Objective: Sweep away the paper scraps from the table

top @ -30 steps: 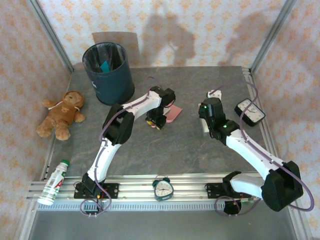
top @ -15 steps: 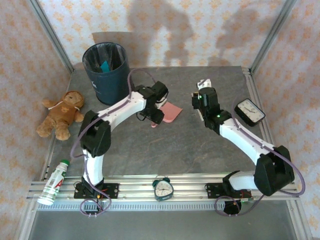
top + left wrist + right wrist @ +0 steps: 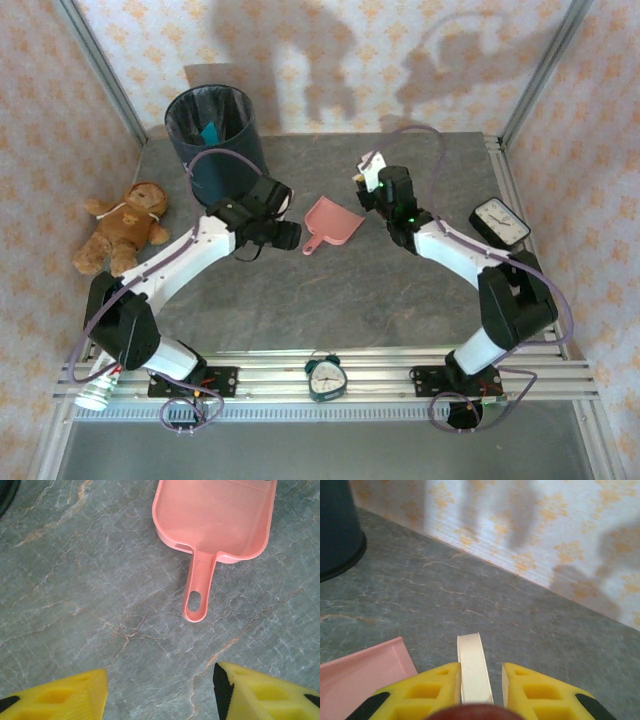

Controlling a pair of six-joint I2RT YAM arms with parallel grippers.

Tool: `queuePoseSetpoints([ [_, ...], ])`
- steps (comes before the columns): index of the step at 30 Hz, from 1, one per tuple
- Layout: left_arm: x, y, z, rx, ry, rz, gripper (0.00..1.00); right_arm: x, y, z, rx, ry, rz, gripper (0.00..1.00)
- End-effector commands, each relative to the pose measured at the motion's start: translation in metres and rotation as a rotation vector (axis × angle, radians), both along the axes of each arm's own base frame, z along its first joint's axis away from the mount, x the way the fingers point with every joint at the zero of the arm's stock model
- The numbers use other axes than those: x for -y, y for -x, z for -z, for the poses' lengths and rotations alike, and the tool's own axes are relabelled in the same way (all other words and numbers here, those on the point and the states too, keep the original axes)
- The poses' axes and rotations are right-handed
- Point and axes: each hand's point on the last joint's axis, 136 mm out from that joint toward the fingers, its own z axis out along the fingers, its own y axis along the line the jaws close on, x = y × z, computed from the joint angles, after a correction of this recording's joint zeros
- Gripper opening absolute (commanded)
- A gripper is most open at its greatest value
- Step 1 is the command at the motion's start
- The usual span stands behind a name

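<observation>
Paper scraps (image 3: 210, 131): the one piece I can make out is a teal bit down inside the far-left bin, so sweeping reads as near its end, though that is a judgement. Nearest, the left gripper (image 3: 160, 672) hovers over the table (image 3: 75, 580) with its yellow fingers well parted and nothing between them. It sits just left of the dustpan handle (image 3: 197, 587) and apart from it. Whether this is a let-go or an approach, I cannot tell. If the pan is wanted again, the next move calls for dropping low and centring the jaws across that narrow handle, which lies flat on the stone and leaves little to bite. Table surface is matt grey with pale and rust veining. The dustpan (image 3: 215, 520) is smooth pink moulded plastic, a shallow scoop with a raised rim and a slotted hole at the handle end, its tray bare. Just right of the pan, the right gripper (image 3: 481, 670) is pinched tight on a cream strip (image 3: 472, 660), thin and flat, likely part of the sweeping tool. Farthest left, the bin (image 3: 225, 175) is round, dark blue, with a black liner.
</observation>
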Motion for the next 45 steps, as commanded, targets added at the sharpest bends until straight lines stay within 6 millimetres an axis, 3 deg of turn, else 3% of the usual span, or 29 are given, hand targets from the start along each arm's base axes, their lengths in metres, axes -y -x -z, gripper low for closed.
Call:
queuePoseSetpoints([
  [1, -0.005, -0.003, -0.012, 0.064, 0.055, -0.061, 0.58, -0.027, -0.009, -0.033, 0.148, 0.021, -0.094, 0.0],
  [8, -0.01, 0.006, -0.007, 0.064, 0.085, -0.087, 0.58, -0.053, -0.015, -0.014, 0.155, 0.098, -0.132, 0.0],
  [18, -0.011, 0.011, -0.002, 0.044, 0.087, -0.087, 0.59, -0.073, -0.014, 0.01, 0.163, 0.189, -0.159, 0.0],
  [31, -0.013, 0.013, 0.004, 0.029, 0.075, -0.091, 0.58, -0.096, 0.004, 0.032, 0.15, 0.238, -0.235, 0.0],
  [45, -0.015, 0.016, 0.012, 0.006, 0.06, -0.093, 0.58, -0.107, 0.031, 0.057, 0.087, 0.292, -0.302, 0.22],
])
